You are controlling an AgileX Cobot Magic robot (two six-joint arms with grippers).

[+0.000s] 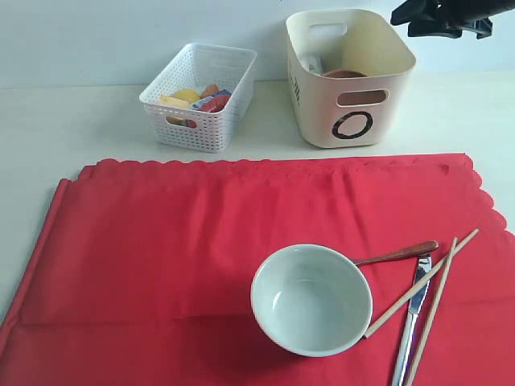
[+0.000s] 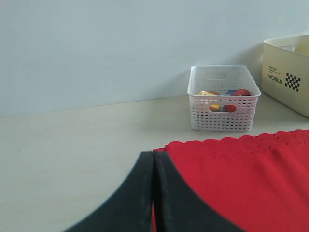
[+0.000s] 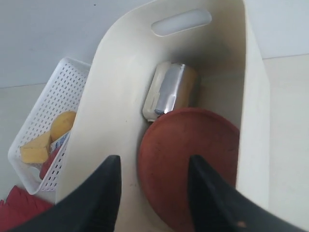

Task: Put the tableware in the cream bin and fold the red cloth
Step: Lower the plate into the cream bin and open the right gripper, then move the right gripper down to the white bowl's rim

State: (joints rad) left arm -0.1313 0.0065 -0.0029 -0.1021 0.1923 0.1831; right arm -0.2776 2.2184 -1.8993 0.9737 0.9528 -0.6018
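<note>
The big red cloth (image 1: 201, 241) lies spread out flat on the pale worktop (image 1: 80, 121); its wavy edge runs along the far side. Five things sit on the cloth, all near the right end. The pale green-white bowl (image 1: 311, 299) stands the right way up with nothing in it. The brown-handled spoon (image 1: 402, 252) pokes out from behind the bowl, so its scoop end is hidden. The silver knife (image 1: 409, 330) lies just beside the bowl, and the two wooden chopsticks (image 1: 422, 283) lie spread apart in a V; one of them crosses over the knife.

Past the cloth stands the tall cream bin (image 1: 350, 76) with a dark ring on its front. The round brown plate (image 3: 193, 159) leans inside it, and the shiny steel cup (image 3: 169, 92) lies on its side behind the plate. Near the bin on its left is the low white basket (image 1: 199, 96) – it holds yellow and red food (image 1: 197, 99).

The right tool (image 3: 153, 166) hangs over the bin with its two black fingers wide apart and nothing between them. The left tool (image 2: 154, 164) is low by the left corner of the cloth; its fingers are pressed tight together – it grips nothing.
</note>
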